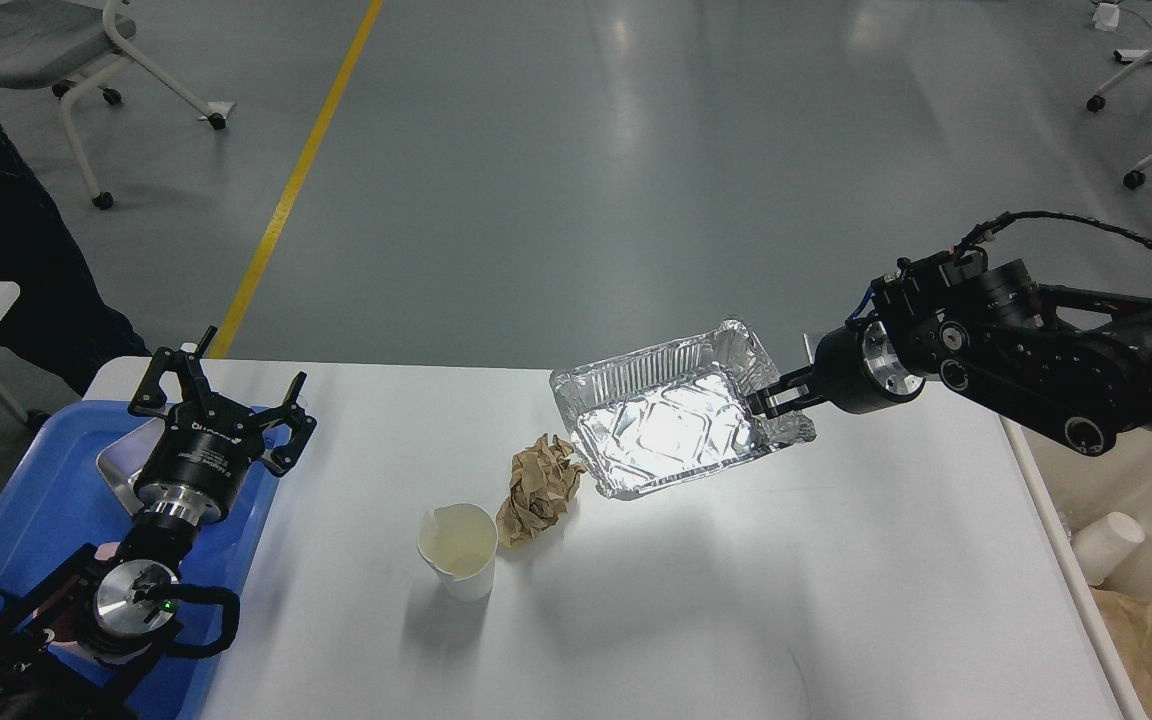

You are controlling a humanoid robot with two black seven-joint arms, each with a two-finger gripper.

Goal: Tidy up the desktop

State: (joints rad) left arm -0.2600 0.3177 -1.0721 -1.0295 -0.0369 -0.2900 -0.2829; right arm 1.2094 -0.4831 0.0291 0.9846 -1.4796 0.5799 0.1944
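Observation:
The white desktop (736, 600) fills the lower view. My right gripper (768, 402) is shut on the right rim of a crumpled foil tray (661, 425) and holds it lifted and tilted above the desktop's far middle. A crumpled brown paper ball (539, 487) lies just left of the foil tray, with a white paper cup (458, 548) standing beside it. My left gripper (223, 390) is open and empty, hovering over the blue tray (36, 500) at the left edge.
A cream bin (1136, 560) at the right edge holds a paper cup and brown paper. A metal tray (121, 465) lies in the blue tray under my left gripper. A person and chairs stand on the floor at the far left.

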